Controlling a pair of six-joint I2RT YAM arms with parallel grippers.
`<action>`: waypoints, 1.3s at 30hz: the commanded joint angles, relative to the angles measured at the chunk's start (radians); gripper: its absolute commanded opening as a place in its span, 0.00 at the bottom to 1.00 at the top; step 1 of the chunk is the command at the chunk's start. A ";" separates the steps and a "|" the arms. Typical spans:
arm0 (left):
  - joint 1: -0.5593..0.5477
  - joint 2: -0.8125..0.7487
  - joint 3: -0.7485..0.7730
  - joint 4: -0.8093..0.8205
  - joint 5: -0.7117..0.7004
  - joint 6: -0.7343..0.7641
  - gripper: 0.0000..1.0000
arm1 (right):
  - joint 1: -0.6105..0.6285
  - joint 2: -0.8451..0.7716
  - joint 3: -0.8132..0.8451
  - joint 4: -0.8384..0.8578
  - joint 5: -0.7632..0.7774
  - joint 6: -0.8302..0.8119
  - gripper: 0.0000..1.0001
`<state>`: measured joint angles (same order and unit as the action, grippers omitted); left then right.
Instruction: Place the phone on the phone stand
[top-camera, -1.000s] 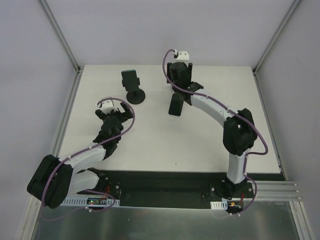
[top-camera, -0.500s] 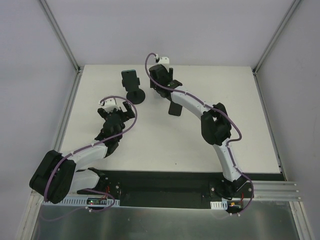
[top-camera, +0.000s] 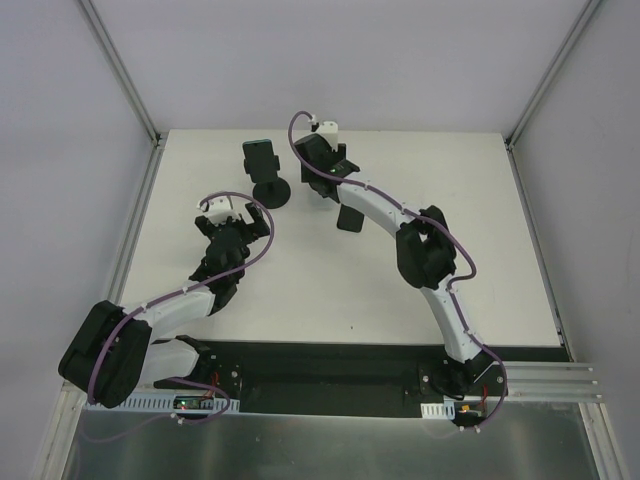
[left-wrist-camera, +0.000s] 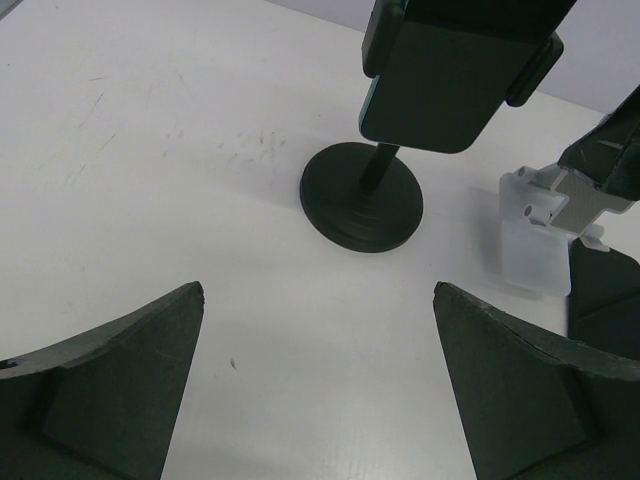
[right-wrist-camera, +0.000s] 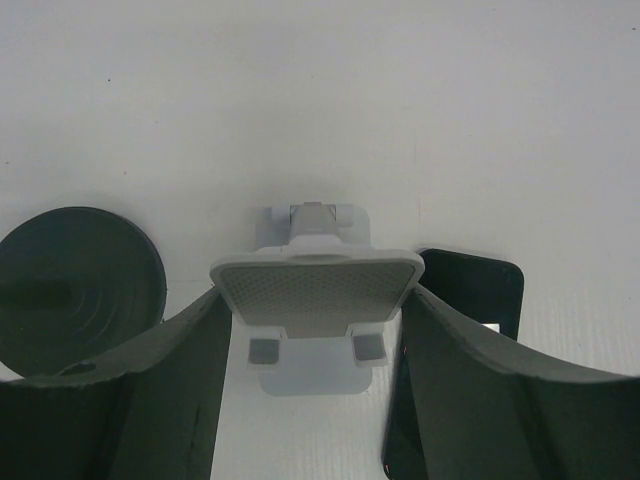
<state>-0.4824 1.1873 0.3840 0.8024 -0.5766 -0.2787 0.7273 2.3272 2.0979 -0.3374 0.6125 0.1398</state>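
The task looked barely past its set-up. The phone (top-camera: 350, 216) lay flat on the bench (top-camera: 440, 170), towards the far middle and partly under the right arm (top-camera: 385, 207), with nothing gripping it.

The phone stand (right-wrist-camera: 315, 280) was not yet a settled place for it. It sat between the right jaws, whose inner faces met the two side edges of its tilted plate, so they looked clamped on the stand. Whether its base rested on the bench or hung just clear, I could not tell.

In the right wrist view the phone lay just right of the stand, and the round base of the black holder (right-wrist-camera: 78, 280) lay just left of it. The left jaws stood wide apart and empty, hovering over bare bench near and left of that holder.

So no part of the placing itself was done. By my judgement, what was left was to set the stand down firmly and let go. Then the phone would have to be lifted off the bench and leaned on the plate against its small front lip.
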 joint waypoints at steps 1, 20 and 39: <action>0.007 -0.026 0.016 0.017 0.018 -0.013 0.96 | -0.002 0.000 0.010 0.081 -0.008 -0.002 0.01; 0.007 -0.041 0.012 0.014 0.026 -0.010 0.96 | -0.017 0.070 0.115 -0.015 -0.060 0.040 0.57; 0.005 -0.060 0.009 0.012 0.078 -0.011 0.97 | -0.097 -0.295 -0.275 -0.101 -0.009 0.200 0.97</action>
<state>-0.4824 1.1606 0.3840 0.8009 -0.5323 -0.2794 0.6811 2.1563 1.9102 -0.3962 0.5838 0.2138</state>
